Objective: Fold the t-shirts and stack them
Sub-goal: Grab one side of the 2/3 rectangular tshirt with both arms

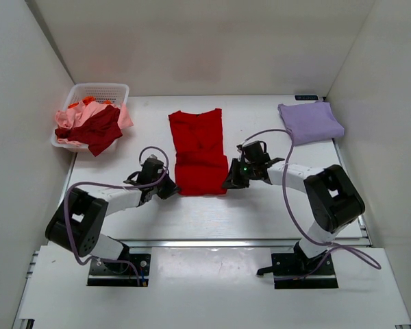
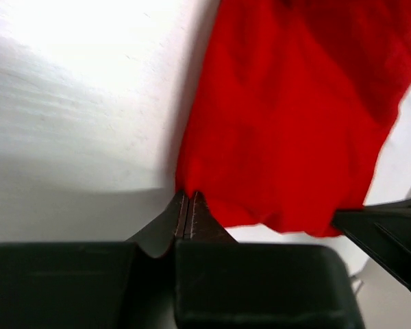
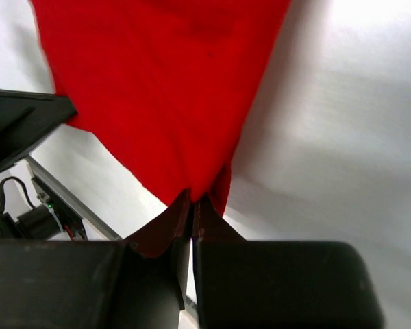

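On the table (image 1: 274,205), the red shirt (image 1: 197,147) lies flat at centre; my wrist views cut off its far end. At ten o'clock a basket (image 1: 103,89) holds a heap of shirts (image 1: 92,127), pink, orange and dark red, too tangled to separate. At two o'clock sits the folded lavender shirt (image 1: 310,122). My left gripper (image 2: 187,197) and right gripper (image 3: 192,200) each pinch a near corner of the red shirt, jaws closed, the nipped cloth hidden.

Red t-shirt (image 2: 288,116) cut off by the top of both wrist views, its near corners hidden inside the left fingers (image 2: 178,216) and right fingers (image 3: 172,223), shirts (image 1: 92,125) in the basket (image 1: 101,89) too tangled to count, tiny dark thing (image 1: 305,97) unclear
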Available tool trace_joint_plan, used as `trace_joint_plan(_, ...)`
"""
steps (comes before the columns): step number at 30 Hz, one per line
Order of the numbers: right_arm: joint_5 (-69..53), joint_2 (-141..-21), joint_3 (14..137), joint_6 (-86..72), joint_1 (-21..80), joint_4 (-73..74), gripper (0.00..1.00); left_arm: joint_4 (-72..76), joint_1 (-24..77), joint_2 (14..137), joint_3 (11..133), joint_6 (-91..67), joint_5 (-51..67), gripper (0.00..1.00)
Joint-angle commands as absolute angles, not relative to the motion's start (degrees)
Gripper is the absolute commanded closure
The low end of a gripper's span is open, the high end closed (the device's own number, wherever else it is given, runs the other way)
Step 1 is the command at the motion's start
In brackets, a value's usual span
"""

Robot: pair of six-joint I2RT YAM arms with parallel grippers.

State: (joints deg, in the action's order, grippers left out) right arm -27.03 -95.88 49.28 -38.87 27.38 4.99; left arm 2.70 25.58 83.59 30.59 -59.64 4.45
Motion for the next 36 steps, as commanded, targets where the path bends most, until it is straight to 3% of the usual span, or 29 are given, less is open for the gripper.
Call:
trace_joint_plan(1, -25.77, -88.28, 52.28, -38.76, 27.77, 11.04, 1.0, 0.01, 24.96, 75.79, 33.65, -57.59, 8.26, 1.0)
trace_joint_plan(8, -28.56, -77.35, 52.3, -37.97, 25.58, 17.13, 1.0, -16.69, 23.55, 63.29, 38.24, -52.99, 13.08, 1.0)
trace_joint_plan(14, -29.53, -76.56, 47.03, -38.23, 31.01, 17.58, 1.0, -16.79, 28.29, 53.2, 22.18, -58.08, 16.96, 1.0)
trace_joint_plan(21, -32.33, -76.55, 38.78, -41.65, 36.38, 14.95, 0.99, -25.92, 25.05, 31.85, 10.3, -62.14, 18.8, 1.0)
trace_joint_plan(25, -32.95, -74.62, 34.02, -44.12, 34.11, 11.0, 0.59, -28.21, 25.05, 25.24, 4.94, -64.59, 21.0, 1.0)
trace_joint_plan(27, -32.52, -73.65, 32.96, -44.38, 31.04, 9.41, 0.51, -27.25, 25.58, 23.12, 3.35, -66.44, 21.97, 1.0)
trace_joint_plan(32, -35.41, -79.08, 33.31, -43.51, 25.59, 4.14, 0.45, -29.7, 24.43, 18.99, 1.93, -66.36, 22.24, 1.0)
trace_joint_plan(36, -36.3, -86.03, 38.05, -41.23, 26.27, 3.6, 0.46, -30.06, 24.69, 19.51, 1.93, -65.83, 21.89, 1.0)
